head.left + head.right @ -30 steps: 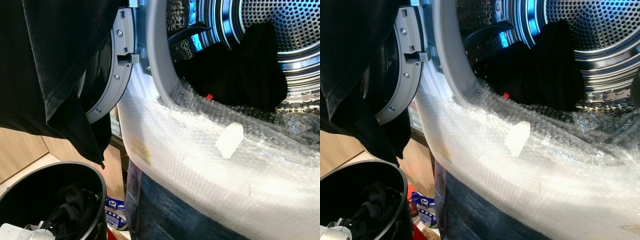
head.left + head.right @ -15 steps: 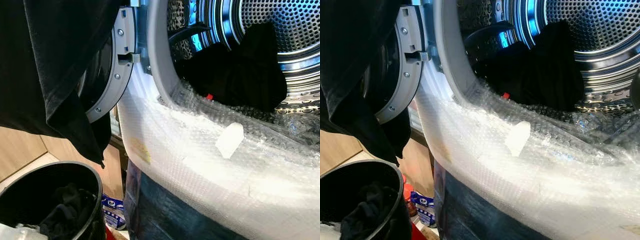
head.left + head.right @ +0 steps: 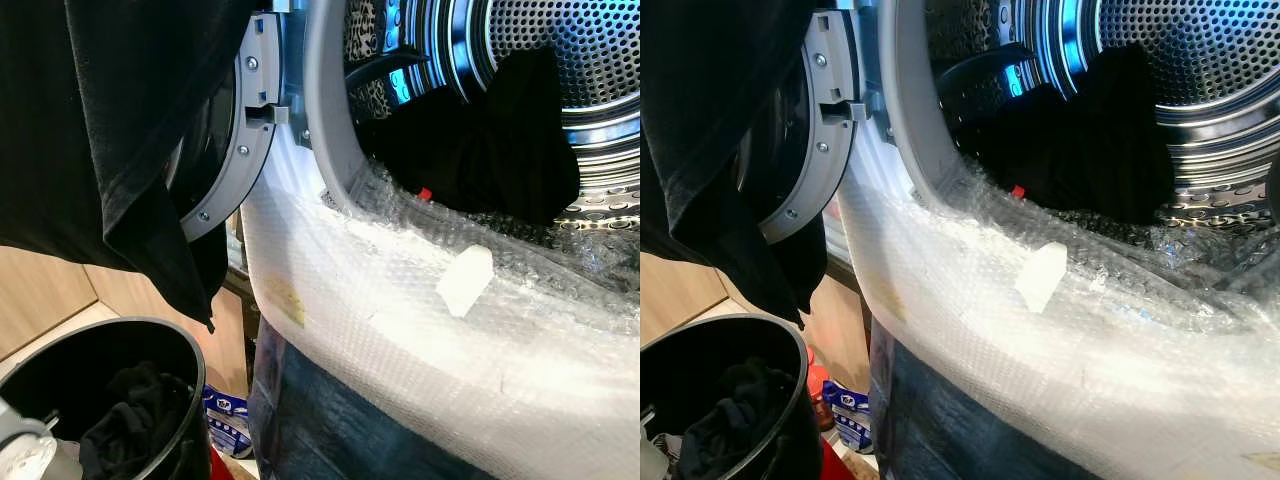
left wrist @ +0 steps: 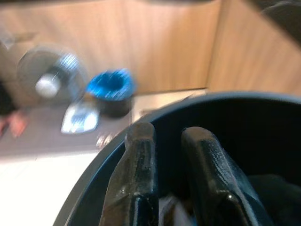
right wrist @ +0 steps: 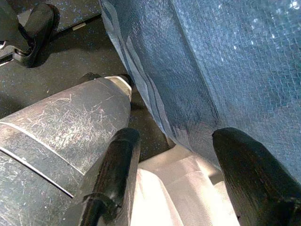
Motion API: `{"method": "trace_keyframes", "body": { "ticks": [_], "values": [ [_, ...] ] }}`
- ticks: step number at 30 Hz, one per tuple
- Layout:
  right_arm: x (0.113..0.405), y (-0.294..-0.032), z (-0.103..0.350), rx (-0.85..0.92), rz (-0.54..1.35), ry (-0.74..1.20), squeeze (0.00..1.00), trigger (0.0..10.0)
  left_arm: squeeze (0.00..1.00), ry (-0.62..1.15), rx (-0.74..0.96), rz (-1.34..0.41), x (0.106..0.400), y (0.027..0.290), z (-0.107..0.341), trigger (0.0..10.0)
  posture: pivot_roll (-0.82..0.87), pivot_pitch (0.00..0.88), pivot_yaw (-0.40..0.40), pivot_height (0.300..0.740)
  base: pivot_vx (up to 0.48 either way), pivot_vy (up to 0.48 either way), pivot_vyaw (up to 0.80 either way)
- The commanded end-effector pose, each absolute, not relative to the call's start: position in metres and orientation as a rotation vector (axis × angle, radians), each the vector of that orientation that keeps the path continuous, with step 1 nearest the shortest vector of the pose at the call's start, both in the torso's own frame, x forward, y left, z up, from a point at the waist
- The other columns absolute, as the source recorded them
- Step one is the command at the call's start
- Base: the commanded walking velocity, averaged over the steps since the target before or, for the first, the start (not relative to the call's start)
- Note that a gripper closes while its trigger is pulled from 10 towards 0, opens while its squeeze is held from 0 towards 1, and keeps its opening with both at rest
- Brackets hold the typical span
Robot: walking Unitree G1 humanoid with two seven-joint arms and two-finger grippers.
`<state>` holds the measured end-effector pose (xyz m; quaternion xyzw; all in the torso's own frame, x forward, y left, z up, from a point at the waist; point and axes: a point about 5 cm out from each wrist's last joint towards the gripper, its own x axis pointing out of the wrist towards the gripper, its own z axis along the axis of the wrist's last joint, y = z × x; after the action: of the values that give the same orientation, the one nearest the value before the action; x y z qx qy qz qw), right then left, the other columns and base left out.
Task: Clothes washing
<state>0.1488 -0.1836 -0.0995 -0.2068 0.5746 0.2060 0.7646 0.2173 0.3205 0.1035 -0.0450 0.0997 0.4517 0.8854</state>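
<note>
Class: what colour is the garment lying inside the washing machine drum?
Black garment; left eye view shows it best.

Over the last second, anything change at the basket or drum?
The left gripper has risen to the opening of the round black laundry basket, over the dark clothes there. The black garment in the steel drum and the bubble-wrap on the rim are unchanged.

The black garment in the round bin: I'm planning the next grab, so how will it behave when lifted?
The black garment lies crumpled in the round bin, so it is probably floppy and will drape and trail. It looks light for its size. Folds could snag on the rim.
</note>
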Motion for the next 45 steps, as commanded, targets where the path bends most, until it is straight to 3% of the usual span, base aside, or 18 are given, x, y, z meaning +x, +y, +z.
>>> {"method": "trace_keyframes", "body": {
  "ticks": [1,6,8,10,14,21,22,23,24,31,35,45],
  "values": [
    [0.151,-0.184,-0.099,-0.449,0.438,1.245,0.00,10.0,0.00,0.253,0.002,0.708,0.233,0.308,0.107,10.0,0.06,0.000,-0.071,0.740,0.000,0.000,0.00],
    [0.152,-0.184,-0.098,-0.452,0.441,1.243,0.00,10.0,0.00,0.302,0.149,0.388,0.239,0.295,0.111,10.0,0.07,0.000,-0.067,0.740,0.000,0.000,0.00],
    [0.153,-0.183,-0.098,-0.450,0.440,1.242,0.00,10.0,0.00,0.351,0.123,0.358,0.234,0.303,0.114,10.0,0.06,0.000,-0.061,0.740,0.000,0.000,0.00],
    [0.153,-0.184,-0.098,-0.452,0.439,1.240,0.00,10.0,0.00,0.380,0.255,0.259,0.229,0.309,0.122,10.0,0.06,0.000,-0.060,0.740,0.000,0.000,0.00],
    [0.152,-0.184,-0.098,-0.458,0.447,1.245,0.00,10.0,0.00,0.513,0.340,0.102,0.214,0.317,0.128,10.0,0.07,0.000,-0.064,0.740,0.000,0.000,0.00],
    [0.150,-0.186,-0.099,-0.455,0.441,1.250,0.00,10.0,0.00,0.722,0.499,0.007,0.185,0.344,0.135,10.0,0.07,0.000,-0.061,0.740,0.000,0.000,0.00],
    [0.150,-0.185,-0.099,-0.456,0.442,1.250,0.00,10.0,0.44,0.710,0.499,0.023,0.186,0.346,0.135,10.0,0.07,0.000,-0.061,0.740,0.000,0.000,0.00],
    [0.150,-0.185,-0.099,-0.456,0.443,1.250,0.00,10.0,0.44,0.700,0.499,0.035,0.186,0.347,0.135,10.0,0.07,0.000,-0.061,0.740,0.000,0.000,0.00],
    [0.149,-0.185,-0.099,-0.456,0.444,1.251,0.00,10.0,1.00,0.675,0.446,0.059,0.188,0.347,0.131,10.0,0.08,0.000,-0.062,0.740,0.000,0.000,0.00],
    [0.150,-0.184,-0.099,-0.456,0.447,1.251,0.00,10.0,1.00,0.576,0.155,0.030,0.204,0.323,0.109,10.0,0.07,0.000,-0.067,0.740,0.000,0.000,0.00],
    [0.152,-0.186,-0.098,-0.470,0.449,1.250,0.00,10.0,1.00,0.563,0.106,0.006,0.217,0.312,0.104,10.0,0.06,0.000,-0.071,0.740,0.000,0.000,0.00],
    [0.149,-0.189,-0.099,-0.467,0.445,1.261,0.00,10.0,1.00,0.571,0.060,0.068,0.219,0.328,0.109,10.0,0.06,0.000,-0.073,0.740,0.000,0.000,0.00]
  ]
}}
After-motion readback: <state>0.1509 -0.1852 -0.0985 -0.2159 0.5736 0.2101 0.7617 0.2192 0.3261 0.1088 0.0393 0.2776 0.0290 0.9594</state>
